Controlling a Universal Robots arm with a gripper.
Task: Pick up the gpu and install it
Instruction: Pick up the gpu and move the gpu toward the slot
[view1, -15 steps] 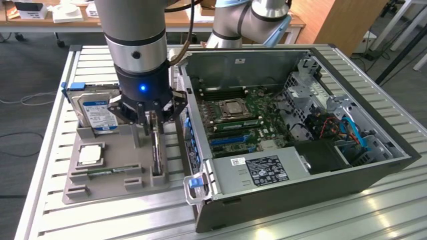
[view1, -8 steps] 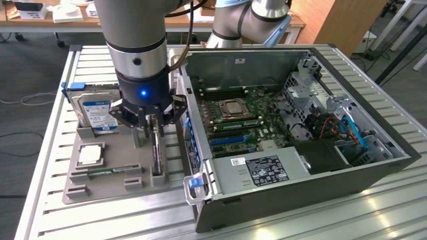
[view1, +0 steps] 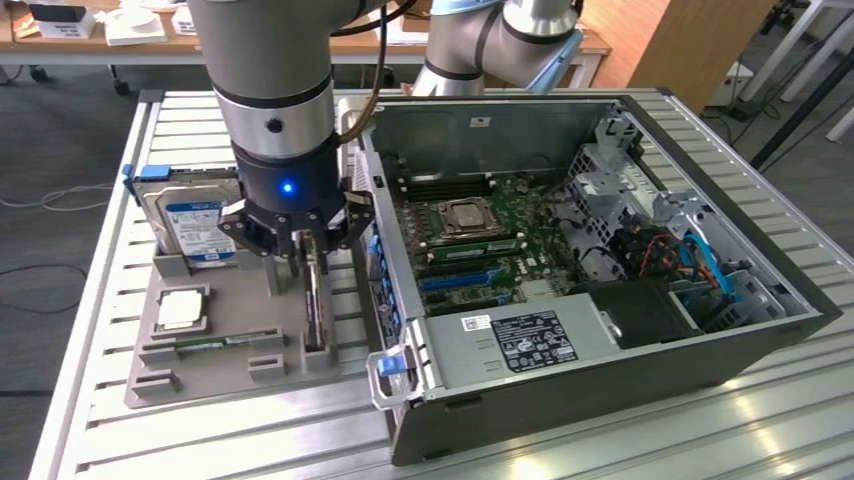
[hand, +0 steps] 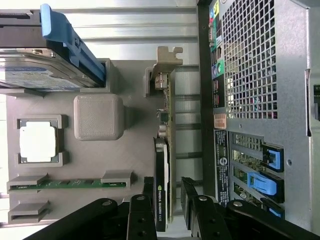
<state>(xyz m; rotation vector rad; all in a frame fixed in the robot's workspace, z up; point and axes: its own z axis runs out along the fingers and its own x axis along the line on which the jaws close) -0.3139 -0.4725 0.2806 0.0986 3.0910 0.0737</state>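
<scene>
the gripper (hand: 167, 181) hangs over the gpu (hand: 162, 160), with one of its fingers (hand: 192, 205) on each side of the card. the jaws stand open. a gap shows between the card and the finger on the case side, the other finger is very near the black face, and the card is not clamped. the gpu stands on its long edge in a slot of the grey tray (hand: 135, 140), with its silver bracket at the end away from the fingers.

a grey block (hand: 98, 117) rises from the tray just beside the card. past it a cpu (hand: 37, 141) lies flat in its pocket, and a memory stick (hand: 65, 184) sits on edge in its holder. the hard drive (view1: 194, 220) stands upright in its blue frame at the tray's back.

on the card's other side the case (view1: 601, 250) lies open on the table (view1: 107, 150), its wall close beside the tray. that wall stands between the gpu and the motherboard (view1: 467, 230). a power supply (view1: 527, 340) fills the case's near corner.
</scene>
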